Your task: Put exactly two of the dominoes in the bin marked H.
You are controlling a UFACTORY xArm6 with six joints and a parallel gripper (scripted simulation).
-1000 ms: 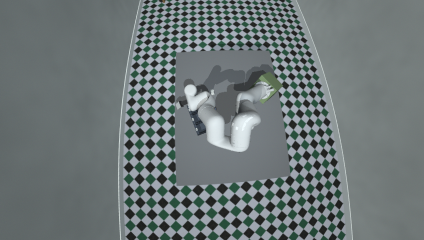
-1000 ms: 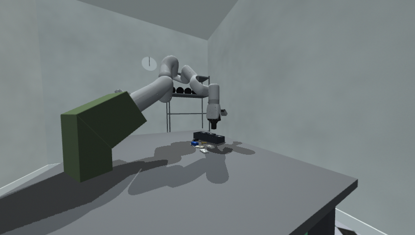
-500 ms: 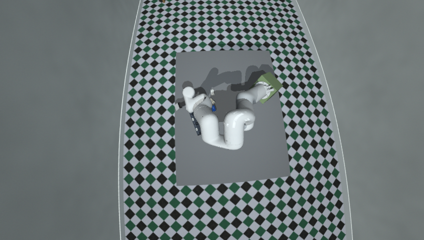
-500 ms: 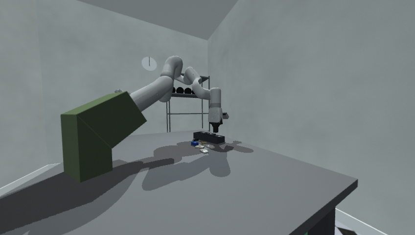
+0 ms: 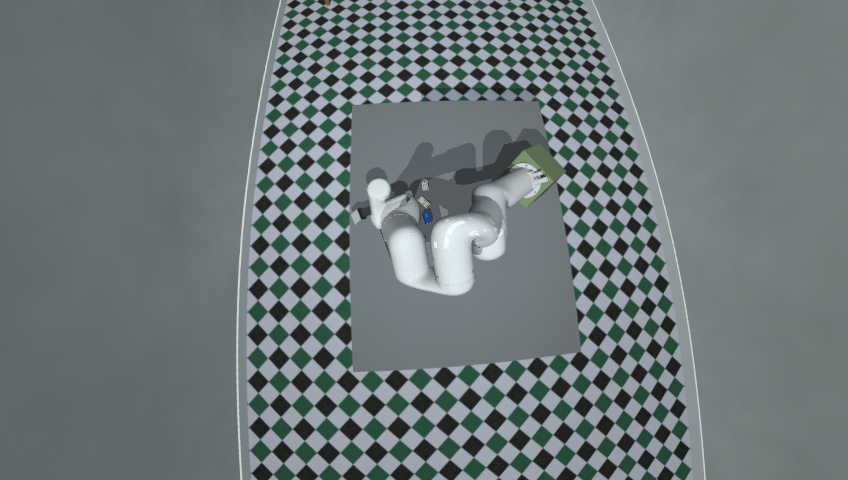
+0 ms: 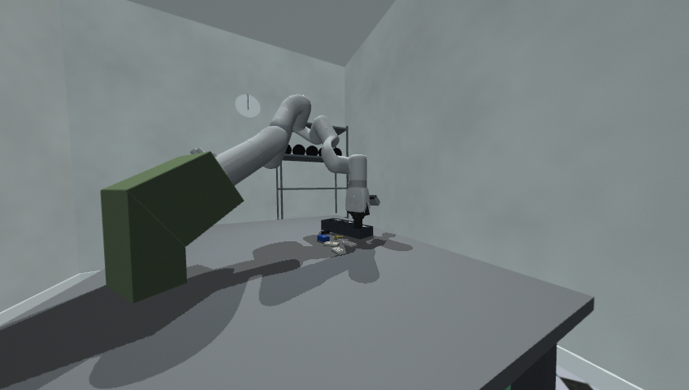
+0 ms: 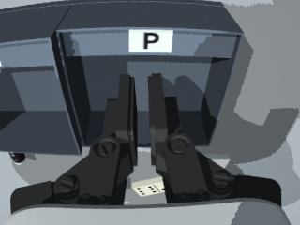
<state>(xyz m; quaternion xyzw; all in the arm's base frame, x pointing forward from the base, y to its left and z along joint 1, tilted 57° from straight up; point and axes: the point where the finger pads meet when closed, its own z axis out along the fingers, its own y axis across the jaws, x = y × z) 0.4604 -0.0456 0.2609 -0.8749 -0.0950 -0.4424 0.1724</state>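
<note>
My gripper [image 7: 142,94] is partly open with nothing between the fingers. It hangs low, right in front of the dark bin marked P [image 7: 149,90], with the fingertips against the bin's open inside. One white domino [image 7: 149,189] lies on the table under my wrist. In the exterior view the gripper [image 6: 357,223] stands at the right end of the dark bin row [image 6: 345,227], and several white dominoes [image 6: 339,246] lie in front of the row. A bin marked H is not in view. In the overhead view the arm hides the bins; at least two dominoes show.
A neighbouring bin [image 7: 32,100] stands left of P, its label cut off. A small blue block [image 6: 322,237] lies by the dominoes and also shows in the overhead view [image 5: 426,216]. The green arm base [image 6: 159,217] stands near the camera. A shelf [image 6: 311,179] stands behind the table.
</note>
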